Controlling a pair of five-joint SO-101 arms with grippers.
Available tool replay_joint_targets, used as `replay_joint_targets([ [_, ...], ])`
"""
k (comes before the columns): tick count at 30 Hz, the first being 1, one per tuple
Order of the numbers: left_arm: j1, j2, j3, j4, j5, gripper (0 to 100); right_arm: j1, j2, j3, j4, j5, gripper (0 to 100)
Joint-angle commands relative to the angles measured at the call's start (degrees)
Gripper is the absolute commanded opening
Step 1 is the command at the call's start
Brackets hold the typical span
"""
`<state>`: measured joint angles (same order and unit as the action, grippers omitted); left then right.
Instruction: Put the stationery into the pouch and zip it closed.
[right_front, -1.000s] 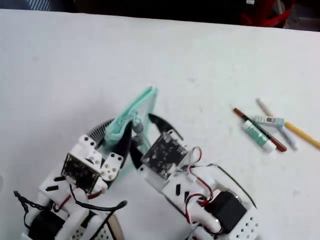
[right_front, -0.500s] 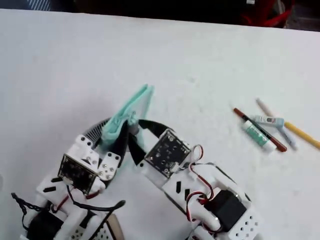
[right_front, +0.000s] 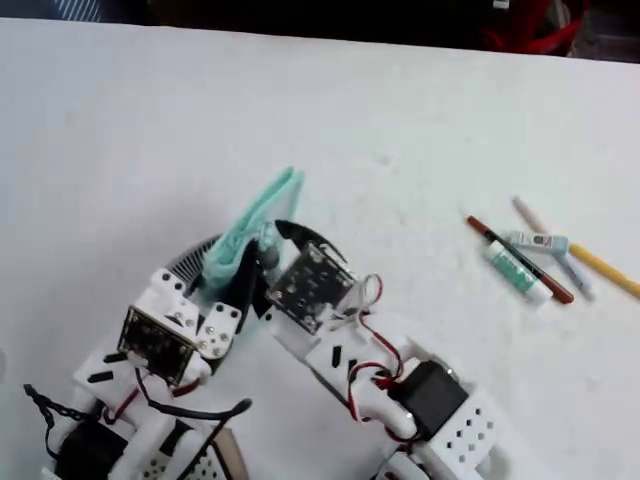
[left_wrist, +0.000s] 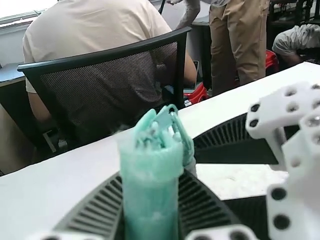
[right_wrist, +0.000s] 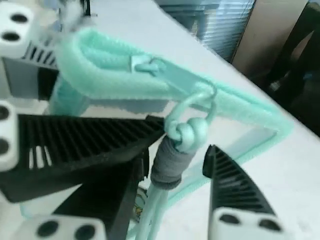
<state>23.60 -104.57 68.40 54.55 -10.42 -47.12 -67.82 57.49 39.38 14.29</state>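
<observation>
White table (right_front: 150, 110) carries everything. Two arms sit at its near edge: the left arm (right_front: 150, 350) at the near left, the right arm (right_front: 400, 390) just right of it. The mint pouch (right_front: 255, 225) stands on edge near the middle, running far and slightly right from the left gripper (right_front: 226, 268). That gripper's ribbed jaws press against both faces of the pouch's near end. The right gripper (right_wrist: 186, 140) is at the pouch's right side, its jaws spread on either side of the zip pull (right_wrist: 170, 160). One jaw is just beside the pull's grey sleeve, the other apart from it. The stationery (right_front: 530, 262) lies on the table well right of the pouch: a brown pen (right_front: 515, 258), a glue stick (right_front: 518, 272) against it, a yellow pencil (right_front: 600, 265).
</observation>
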Motion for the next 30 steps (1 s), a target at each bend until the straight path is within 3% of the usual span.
replay_joint_targets([
  [1,0.5,-0.2,0.1,0.3,-0.3,2,0.0,0.2,-1.3,-1.5,-0.6,10.0],
  [3,0.5,-0.2,0.1,0.3,-0.3,2,0.3,-2.2,-1.1,-1.2,-0.6,1.9],
  [8,0.5,-0.2,0.1,0.3,-0.3,2,1.2,-12.0,-1.2,1.6,-0.4,1.6],
  [12,0.5,-0.2,0.1,0.3,-0.3,2,8.0,-17.1,-1.4,1.4,-0.4,1.9],
  [17,0.5,-0.2,0.1,0.3,-0.3,2,11.8,-14.9,-3.1,1.4,-0.1,1.9],
  [24,0.1,-0.2,0.1,0.3,-0.2,2,11.8,-7.7,-10.8,2.0,-0.4,1.9],
  [30,0.4,-0.2,-0.1,0.3,-0.2,3,11.6,-4.6,-17.9,8.8,-0.5,1.9],
])
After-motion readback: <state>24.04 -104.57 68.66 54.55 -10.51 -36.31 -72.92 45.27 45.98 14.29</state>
